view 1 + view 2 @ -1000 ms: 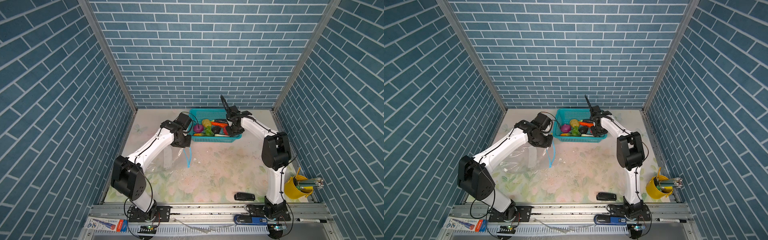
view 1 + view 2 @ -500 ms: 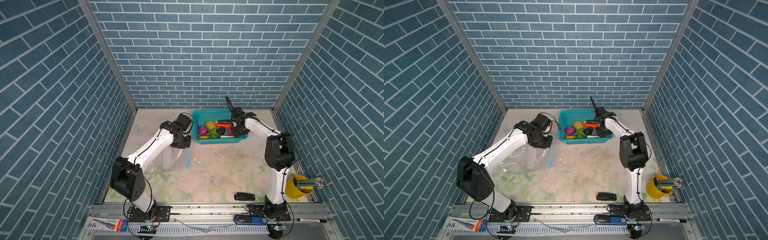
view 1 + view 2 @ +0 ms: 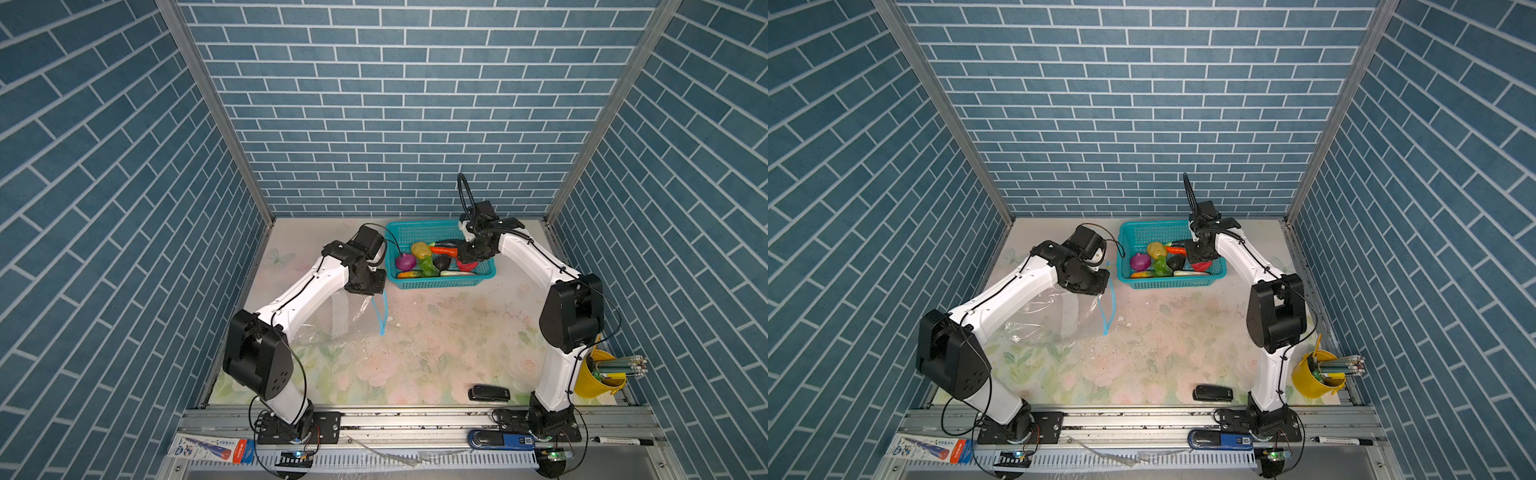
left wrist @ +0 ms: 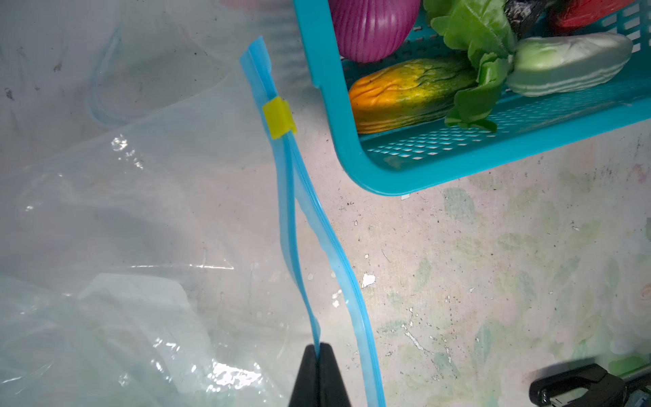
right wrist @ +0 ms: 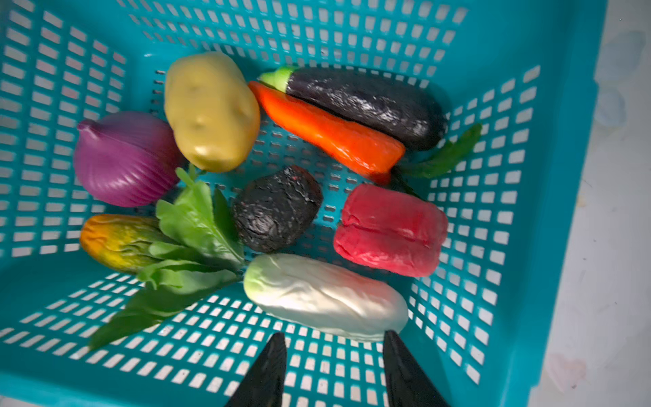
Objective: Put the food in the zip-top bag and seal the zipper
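I find my left gripper (image 4: 320,350) clamped on one lip of the zipper (image 4: 292,211), the zip-top bag (image 4: 123,211) lying beside the basket (image 4: 352,141). My right gripper (image 5: 333,334) hangs parted and empty over the food (image 5: 274,211), which all lies in the basket.

So the basket (image 3: 436,284) sits toward the back of the table (image 3: 415,353), and all the food's in it. The onion (image 3: 405,262) is at its left end, the potato (image 3: 420,248) just behind and right of that. The carrot (image 3: 444,250) is further right, with the eggplant (image 5: 366,102) lying against its far side. Leafy bunch (image 3: 427,266) in the middle, cabbage piece (image 3: 455,273) along the front wall. The zip-top bag (image 3: 328,320) lies front-left of the basket, zipper (image 3: 381,309) nearest the basket's front-left corner, probably not touching. Pencil bucket (image 3: 592,380) is well off front-right.
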